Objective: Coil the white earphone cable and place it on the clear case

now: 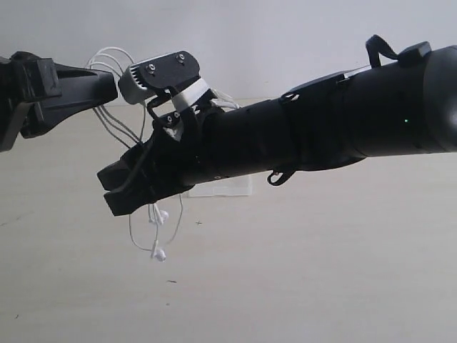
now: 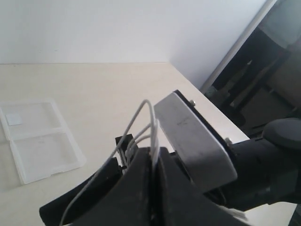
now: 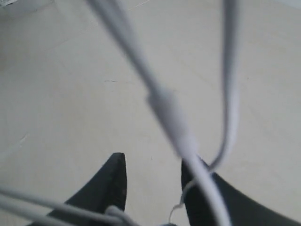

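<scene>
While the left gripper [image 2: 154, 157] clamps the white earphone cable [image 3: 169, 115], strands cross the parted right gripper [image 3: 153, 162].

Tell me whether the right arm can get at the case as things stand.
Probably not freely. The case lies uncovered beneath the right arm, but the cable hangs across the right tool and is pinched in the left tool.

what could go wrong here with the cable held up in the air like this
The loops of the white earphone cable are clamped by the left gripper alone, so they may slip and uncoil. The earbuds dangle below the right gripper, whose fingers stand apart among strands; closing might snag or tangle them. The clear case lies on the table; trailing wire could nudge it.
</scene>
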{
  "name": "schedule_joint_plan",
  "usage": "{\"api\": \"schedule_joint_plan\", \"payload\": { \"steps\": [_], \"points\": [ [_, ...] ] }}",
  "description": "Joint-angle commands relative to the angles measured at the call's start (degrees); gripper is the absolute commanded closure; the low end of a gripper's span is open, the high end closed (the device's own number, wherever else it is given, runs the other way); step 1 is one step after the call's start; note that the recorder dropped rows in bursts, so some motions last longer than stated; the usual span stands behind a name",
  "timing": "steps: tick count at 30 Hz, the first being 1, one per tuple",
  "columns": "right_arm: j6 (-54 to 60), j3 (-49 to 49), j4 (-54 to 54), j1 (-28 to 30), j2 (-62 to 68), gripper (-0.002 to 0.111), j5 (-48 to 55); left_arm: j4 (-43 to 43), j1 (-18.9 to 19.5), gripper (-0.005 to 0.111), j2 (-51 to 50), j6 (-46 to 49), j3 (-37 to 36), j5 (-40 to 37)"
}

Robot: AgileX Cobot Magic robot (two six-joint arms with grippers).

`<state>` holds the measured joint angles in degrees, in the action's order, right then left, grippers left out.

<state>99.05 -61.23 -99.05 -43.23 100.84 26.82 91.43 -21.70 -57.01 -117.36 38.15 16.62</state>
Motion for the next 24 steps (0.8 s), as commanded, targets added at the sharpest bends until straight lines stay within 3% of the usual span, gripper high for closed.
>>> {"api": "schedule_joint_plan", "payload": {
  "steps": [1, 11, 13, 18, 20, 24],
  "points": [
    [-3.44, -0.32, 3.63, -0.13, -0.01, 0.071, 0.42, 0.76, -0.09, 0.107, 0.29, 0.44, 0.03, 0.04],
    [-8.18, -0.32, 9.43, -0.13, -0.01, 0.071, 0.42, 0.97, -0.09, 0.107, 0.29, 0.44, 0.03, -0.39],
    [-7.76, -0.32, 9.43, -0.13, -0.01, 0.061, 0.42, 0.97, -0.09, 0.107, 0.29, 0.44, 0.03, -0.39],
    [-6.53, -0.32, 9.71, -0.13, -0.01, 0.013, 0.19, 0.97, -0.09, 0.107, 0.29, 0.44, 0.03, -0.39],
    [-7.68, -0.32, 9.71, -0.13, -0.01, 0.006, -0.56, 0.97, -0.09, 0.107, 0.29, 0.44, 0.03, -0.39],
    [-9.29, -0.32, 9.49, -0.13, -0.01, 0.006, -1.89, 0.97, -0.09, 0.107, 0.29, 0.44, 0.03, -0.39]
  ]
}}
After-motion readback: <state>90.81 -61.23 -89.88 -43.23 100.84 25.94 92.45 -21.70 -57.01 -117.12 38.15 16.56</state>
